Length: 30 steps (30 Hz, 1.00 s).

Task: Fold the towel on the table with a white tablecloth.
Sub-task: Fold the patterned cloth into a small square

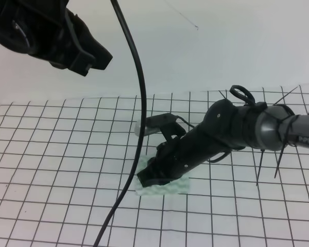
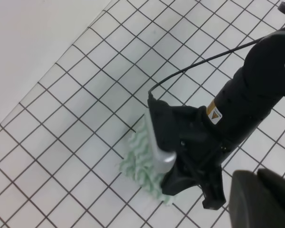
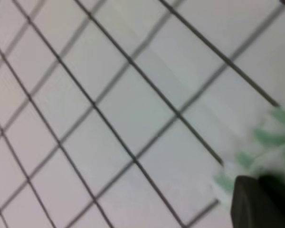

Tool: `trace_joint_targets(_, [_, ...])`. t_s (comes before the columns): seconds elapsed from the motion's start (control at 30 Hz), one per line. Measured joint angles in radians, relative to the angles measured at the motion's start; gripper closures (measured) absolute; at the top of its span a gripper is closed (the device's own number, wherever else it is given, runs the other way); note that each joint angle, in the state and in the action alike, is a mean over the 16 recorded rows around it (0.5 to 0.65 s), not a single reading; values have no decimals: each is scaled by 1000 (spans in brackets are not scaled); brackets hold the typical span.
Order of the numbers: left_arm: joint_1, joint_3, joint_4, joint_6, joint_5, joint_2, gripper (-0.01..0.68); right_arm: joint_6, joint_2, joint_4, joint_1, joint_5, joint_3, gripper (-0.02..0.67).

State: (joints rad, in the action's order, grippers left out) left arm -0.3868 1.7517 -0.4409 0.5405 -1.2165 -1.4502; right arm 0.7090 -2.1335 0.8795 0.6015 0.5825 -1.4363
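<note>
A white tablecloth (image 1: pixel 51 154) printed with a thin black square grid covers the desk (image 1: pixel 278 216). On it lies a pale towel (image 1: pixel 170 188) with light green wavy stripes. The right arm (image 1: pixel 237 128) is black with a grey section and white lettering, and carries a small yellow-and-white label (image 2: pixel 212 112) and a silver-grey cylinder (image 2: pixel 159 154). A black cable (image 1: pixel 136 103) hangs across the scene. The wall (image 1: pixel 221 41) behind is plain white.

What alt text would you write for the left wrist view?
A black robot arm's right gripper presses down on a small towel with green wavy stripes, bunched on the white grid-printed tablecloth. A dark blurred shape fills the bottom right corner.
</note>
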Motion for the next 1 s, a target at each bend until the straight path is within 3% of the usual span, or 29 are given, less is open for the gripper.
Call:
trace_joint_targets(0.13, [0,0,0,0,0,0,672,57,-6,51,0,7,0,601])
trace_joint_targets(0.47, [0,0,5,0,0,0,672,171,11,87,-5,62,-16,383])
trace_joint_targets(0.6, [0,0,11,0,2,-1,672,198,48,73,-23,74,-35,330])
trace_joint_targets(0.7, [0,0,16,0,4,-1,672,198,81,53,-46,78,-50,350])
trace_joint_targets(1.0, [0,0,7,2,10,-37,672,89,120,-51,-124,94,-78,548])
